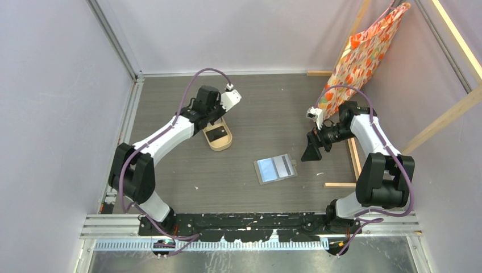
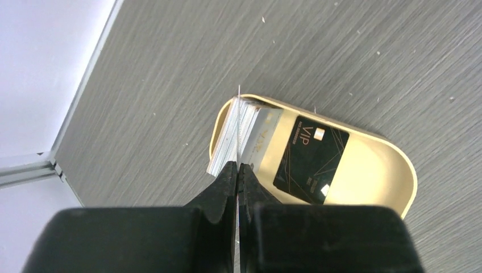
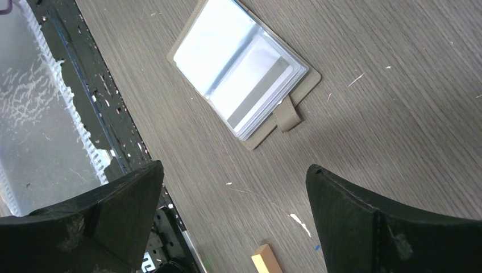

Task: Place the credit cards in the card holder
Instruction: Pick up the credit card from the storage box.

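Note:
The tan oval tray holds a black credit card lying flat and a stack of pale credit cards leaning at its back end. My left gripper is above that end of the tray, shut on one pale card seen edge-on as a thin white line. The card holder lies open on the table, clear sleeves up, with a pale card in the sleeve by its snap tab. My right gripper hangs open to the right of the card holder, with nothing between its fingers.
A wooden frame with a red-patterned bag stands at the back right. Wooden strips lie on the table near the right arm, with one end below the right gripper. Walls close both sides.

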Motion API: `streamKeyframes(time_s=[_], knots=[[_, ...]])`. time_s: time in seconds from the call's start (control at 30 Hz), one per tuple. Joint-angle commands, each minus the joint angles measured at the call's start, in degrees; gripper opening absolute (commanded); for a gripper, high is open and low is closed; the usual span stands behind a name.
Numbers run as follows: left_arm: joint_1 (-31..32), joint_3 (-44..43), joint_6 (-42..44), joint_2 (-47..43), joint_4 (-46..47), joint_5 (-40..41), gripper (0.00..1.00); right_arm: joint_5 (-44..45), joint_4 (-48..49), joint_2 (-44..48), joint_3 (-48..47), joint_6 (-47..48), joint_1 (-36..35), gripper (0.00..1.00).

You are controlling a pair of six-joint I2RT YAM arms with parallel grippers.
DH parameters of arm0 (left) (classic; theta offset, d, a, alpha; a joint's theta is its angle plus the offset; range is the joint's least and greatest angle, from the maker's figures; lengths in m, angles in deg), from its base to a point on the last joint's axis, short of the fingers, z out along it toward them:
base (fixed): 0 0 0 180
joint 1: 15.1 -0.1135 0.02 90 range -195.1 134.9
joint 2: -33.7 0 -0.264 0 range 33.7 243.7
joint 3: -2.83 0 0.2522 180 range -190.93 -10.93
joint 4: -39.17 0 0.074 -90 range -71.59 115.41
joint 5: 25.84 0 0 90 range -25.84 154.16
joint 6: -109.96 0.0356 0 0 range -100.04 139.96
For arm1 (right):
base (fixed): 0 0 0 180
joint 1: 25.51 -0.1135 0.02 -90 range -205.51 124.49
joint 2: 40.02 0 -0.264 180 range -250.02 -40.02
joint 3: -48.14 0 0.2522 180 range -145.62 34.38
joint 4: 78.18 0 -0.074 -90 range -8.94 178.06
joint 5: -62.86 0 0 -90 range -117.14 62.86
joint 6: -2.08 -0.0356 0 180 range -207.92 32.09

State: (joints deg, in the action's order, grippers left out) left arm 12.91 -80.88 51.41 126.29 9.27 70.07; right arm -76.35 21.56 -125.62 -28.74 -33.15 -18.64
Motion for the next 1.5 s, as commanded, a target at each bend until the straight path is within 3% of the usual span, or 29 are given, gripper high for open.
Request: streamKeyframes(time_s=[0.0,0.2,0.37,0.5,0.67,0.8,0.9,1.03,1.3,1.37,1.47], knots=[[-0.24,-1.85,-8.78,-2.78,2.93,-2.4,0.0,-1.11,-0.59,2.84,-1.62,0.64,0.25,1.0],[-0.24,-2.19,-17.28,-5.65,4.54,-16.34,0.0,-0.62,1.87,5.51,-1.32,-2.82,0.25,1.0],[-0.19,0.72,-30.51,-7.48,13.18,-29.78,0.0,-2.23,5.14,8.43,-0.9,-7.77,0.25,1.0],[0.54,4.95,-46.71,-6.41,24.81,-40.19,0.0,-6.69,8.16,10.0,-0.26,-14.29,0.16,1.0],[2.11,11.74,-73.36,-0.44,45.76,-48.28,0.0,-16.34,13.37,9.58,0.33,-28.43,-0.46,1.0],[4.75,17.4,-87.42,3.69,62.49,-48.56,0.0,-21.77,17.05,7.42,0.74,-35.81,-2.58,1.0],[7.14,21.52,-94.18,5.69,74.51,-44.21,0.0,-21.9,23.02,7.19,2.29,-41.98,-4.78,1.0],[10.52,22.85,-96.04,7.65,79.32,-40.25,0.0,-17.83,32.18,7.27,4.91,-51.5,-6.86,1.0],[13.14,25.38,-97.1,7.61,82.17,-35.67,0.01,-13.38,34.41,5.76,4.97,-56.9,-8.66,0.99],[13.5,25.92,-97.71,7.71,83.39,-34.93,0.01,-15.73,36.63,5.55,5.66,-59.35,-8.82,0.91],[13.83,26.5,-99.29,8.3,86.11,-33.6,0.01,-19.42,38.61,4.8,6.1,-61.62,-9.75,0.65]])
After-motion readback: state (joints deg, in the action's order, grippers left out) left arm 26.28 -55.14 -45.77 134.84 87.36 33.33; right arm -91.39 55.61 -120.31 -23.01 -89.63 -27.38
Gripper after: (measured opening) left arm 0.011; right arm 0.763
